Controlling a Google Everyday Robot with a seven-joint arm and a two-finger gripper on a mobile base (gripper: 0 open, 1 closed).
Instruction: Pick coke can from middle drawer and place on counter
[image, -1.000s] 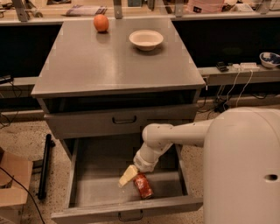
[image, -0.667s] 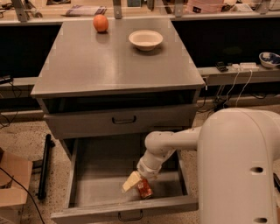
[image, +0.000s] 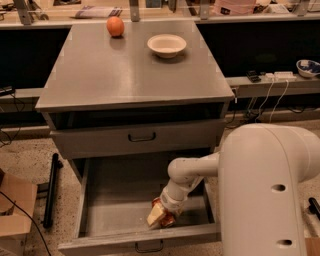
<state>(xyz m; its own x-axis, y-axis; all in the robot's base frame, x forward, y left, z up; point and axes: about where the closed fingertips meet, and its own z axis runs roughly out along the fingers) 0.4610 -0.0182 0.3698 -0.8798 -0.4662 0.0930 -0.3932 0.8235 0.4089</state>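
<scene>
Just beneath the gripper (image: 156, 217), near the front wall of the open middle drawer (image: 116, 210), the coke can (image: 168, 219) lies half hidden (whether it is clasped I cannot tell), so a shallow hold may drop it on the lift to the counter (image: 130, 75) above.

No text, brand, number or sign can be read anywhere. No lettering can be made out on the coke can (image: 168, 220), which is seen at about 5 o'clock in the middle drawer (image: 110, 200). The gripper (image: 159, 216) is placed right at the can, low in the drawer by its front wall. The printed sheets (image: 97, 11) at 12 o'clock beyond the counter (image: 130, 75) cannot be read either.
</scene>
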